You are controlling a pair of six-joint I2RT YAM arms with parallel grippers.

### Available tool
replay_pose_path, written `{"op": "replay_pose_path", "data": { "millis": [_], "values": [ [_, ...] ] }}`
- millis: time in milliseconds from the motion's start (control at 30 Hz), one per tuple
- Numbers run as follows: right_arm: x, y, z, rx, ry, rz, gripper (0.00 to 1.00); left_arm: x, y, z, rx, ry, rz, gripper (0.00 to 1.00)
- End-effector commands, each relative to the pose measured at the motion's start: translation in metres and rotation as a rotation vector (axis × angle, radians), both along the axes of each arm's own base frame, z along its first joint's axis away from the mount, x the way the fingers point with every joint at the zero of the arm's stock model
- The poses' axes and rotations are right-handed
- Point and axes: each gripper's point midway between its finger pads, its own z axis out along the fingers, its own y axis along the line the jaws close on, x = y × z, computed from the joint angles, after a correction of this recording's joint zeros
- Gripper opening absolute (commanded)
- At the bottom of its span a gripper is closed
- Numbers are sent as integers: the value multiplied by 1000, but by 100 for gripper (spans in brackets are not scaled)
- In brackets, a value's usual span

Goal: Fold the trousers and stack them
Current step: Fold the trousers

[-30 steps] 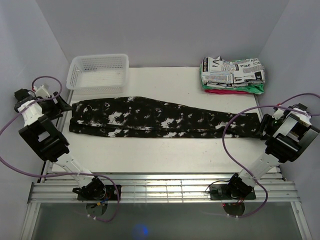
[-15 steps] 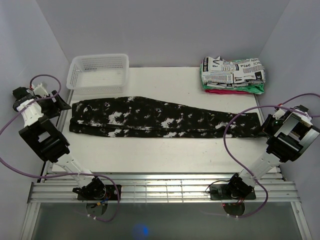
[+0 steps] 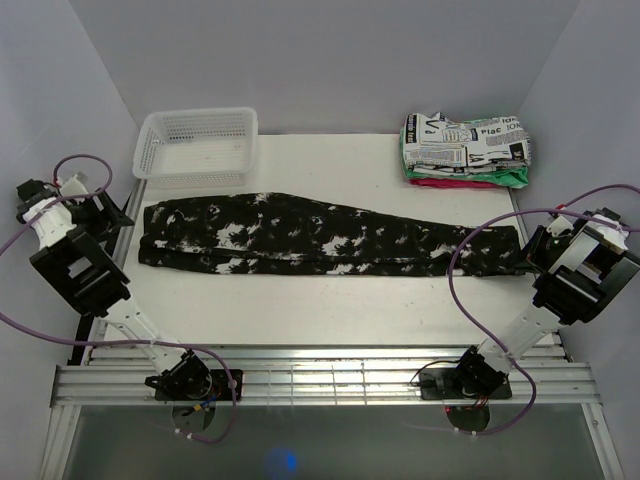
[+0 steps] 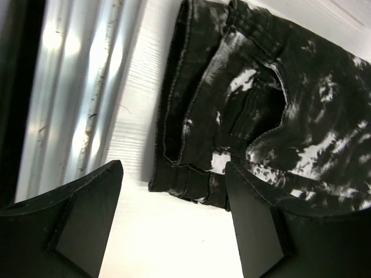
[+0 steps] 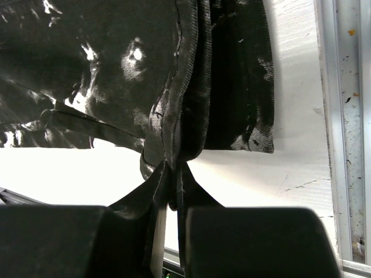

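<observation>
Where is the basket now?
In the top view, the basket sits at the far left corner of the table, just behind the left end of the trousers. The folded stack is opposite, at far right.

Your top camera looks down from high behind the near edge on the whole table (image 3: 330, 300), while your wrist cameras peer closely at opposite ends of the trousers (image 3: 300, 235), which it also shows: left the waistband, right the hems.

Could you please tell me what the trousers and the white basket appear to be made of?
The trousers look like black denim-like woven cloth, matte, with white splotches: stitched seams and a pocket show. The basket is probably white moulded plastic: its walls are a fine open lattice.
</observation>
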Motion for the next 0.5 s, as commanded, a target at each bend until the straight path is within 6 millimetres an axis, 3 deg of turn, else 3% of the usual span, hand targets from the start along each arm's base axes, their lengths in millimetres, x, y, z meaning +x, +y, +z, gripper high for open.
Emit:
{"op": "replay_pose_path", "data": {
  "millis": [0, 233, 467],
  "values": [
    [15, -34, 34, -48, -132, -69, 8, 0, -12, 5, -96, -34, -60, 82],
    [16, -37, 39, -72, -145, -55, 8, -10, -31, -29, -221, 27, -88, 73],
    [22, -45, 41, -92, -153, -49, 8, -11, -32, -42, -216, 60, -76, 71]
  ]
}}
